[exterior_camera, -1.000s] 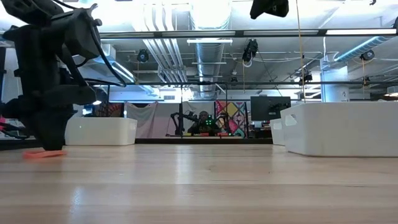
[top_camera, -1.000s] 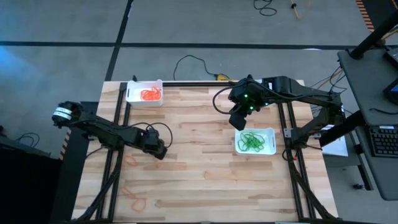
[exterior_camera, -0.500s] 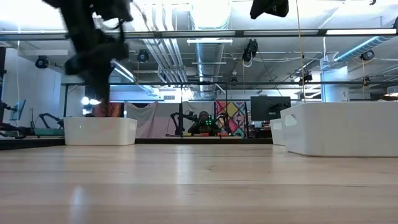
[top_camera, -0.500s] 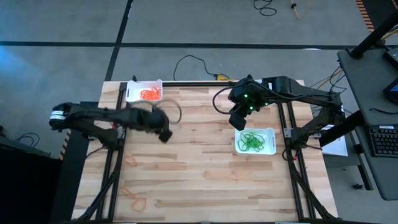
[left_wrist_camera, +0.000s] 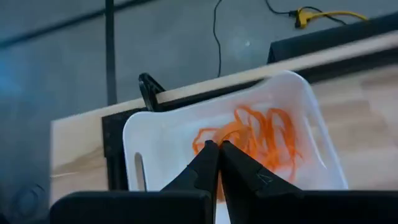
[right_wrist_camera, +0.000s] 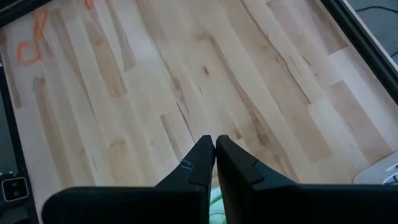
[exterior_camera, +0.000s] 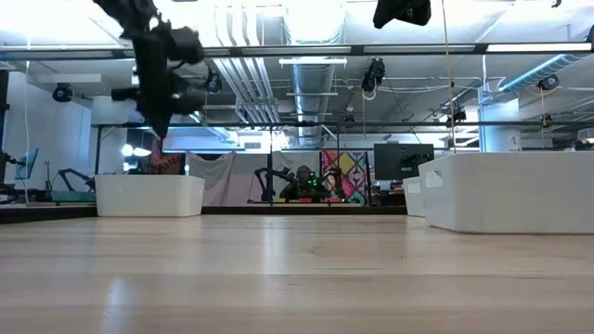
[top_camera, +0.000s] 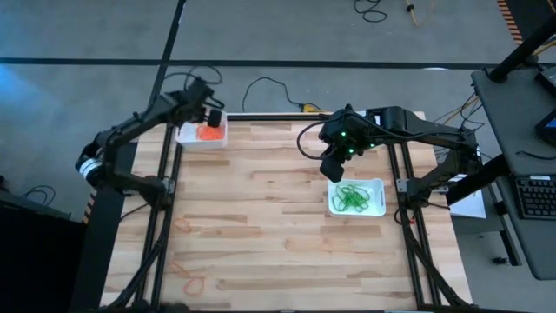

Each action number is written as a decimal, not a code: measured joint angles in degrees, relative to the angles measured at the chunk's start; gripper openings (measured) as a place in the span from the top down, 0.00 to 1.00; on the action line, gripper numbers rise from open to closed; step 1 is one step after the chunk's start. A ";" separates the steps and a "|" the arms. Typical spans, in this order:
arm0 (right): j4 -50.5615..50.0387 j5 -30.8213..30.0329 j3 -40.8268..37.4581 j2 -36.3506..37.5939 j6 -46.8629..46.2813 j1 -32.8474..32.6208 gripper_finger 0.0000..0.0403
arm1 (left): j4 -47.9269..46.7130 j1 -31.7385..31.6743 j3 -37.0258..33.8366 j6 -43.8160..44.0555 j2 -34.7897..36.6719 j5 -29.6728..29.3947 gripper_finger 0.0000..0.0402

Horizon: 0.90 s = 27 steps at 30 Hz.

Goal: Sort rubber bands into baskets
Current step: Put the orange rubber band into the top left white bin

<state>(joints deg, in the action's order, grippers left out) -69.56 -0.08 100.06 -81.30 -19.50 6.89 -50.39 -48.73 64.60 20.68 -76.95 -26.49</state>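
Above the far-left basket (top_camera: 201, 130): left gripper (top_camera: 211, 114), fingers (left_wrist_camera: 205, 163) pressed together; whether a band is pinched between them cannot be told. Basket contents: orange rubber bands (left_wrist_camera: 249, 138), heaped. Basket position: far left corner of the table (top_camera: 278, 226), by the edge.

Above the table near the right basket (top_camera: 356, 197): right gripper (top_camera: 331, 169), fingers (right_wrist_camera: 202, 160) clenched, nothing visible between them. Basket contents: green rubber bands (top_camera: 351, 197), tangled.

On bare wood, front left of the table: loose orange rubber bands (top_camera: 193, 280), several, apart from both baskets; they also show in the right wrist view (right_wrist_camera: 28, 52).

Behind the table, on the floor: black cable (top_camera: 265, 85), yellow plug (left_wrist_camera: 308, 15).
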 joint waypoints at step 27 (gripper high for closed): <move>0.00 0.00 0.01 0.00 -0.01 -0.01 0.97 | -17.86 0.05 -4.25 -8.46 -0.11 22.13 0.48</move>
<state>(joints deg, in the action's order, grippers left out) -69.56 -0.07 100.07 -81.30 -19.51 6.87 -68.25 -48.68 60.36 12.22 -77.06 -4.36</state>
